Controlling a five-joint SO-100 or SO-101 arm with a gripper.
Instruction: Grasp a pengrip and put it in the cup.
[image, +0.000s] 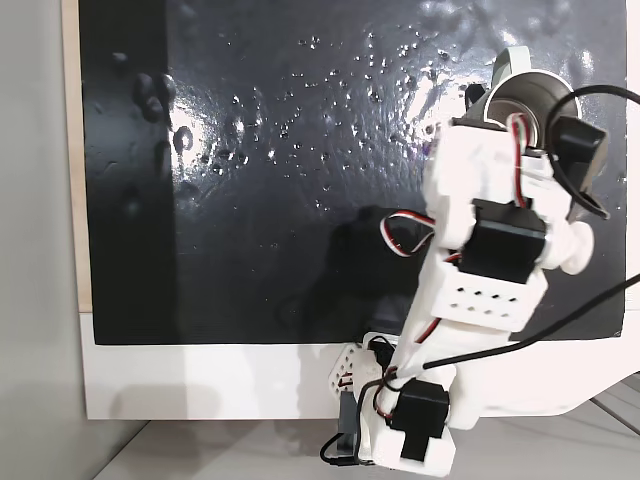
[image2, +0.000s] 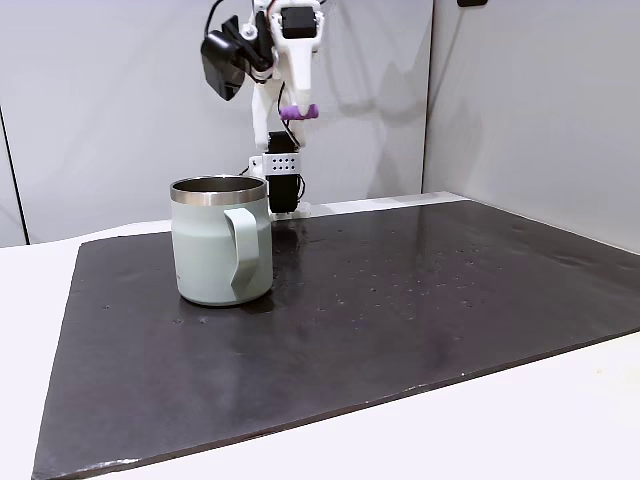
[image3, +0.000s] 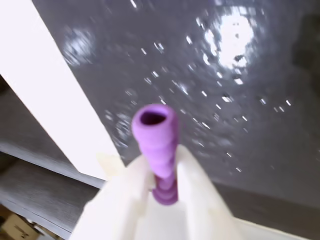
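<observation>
In a fixed view from above, we see the cup (image: 530, 95) at upper right, half hidden by the arm, its inside too covered to judge. In the side fixed view the gripper (image2: 299, 112) hangs high at top centre, behind the cup, so we judge an early release would miss. In the wrist view the jaws pinch the pengrip (image3: 159, 145) at lower centre, around its middle, though it might slip.

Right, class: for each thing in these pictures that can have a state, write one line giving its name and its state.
pengrip: pinched in the gripper, lifted off the mat, open end poking out past the fingertips.
gripper: shut on the pengrip, raised high above the mat.
cup: upright on the mat, mouth open, handle towards the camera in a fixed view.
mat: flat, speckled with shiny spots.
</observation>
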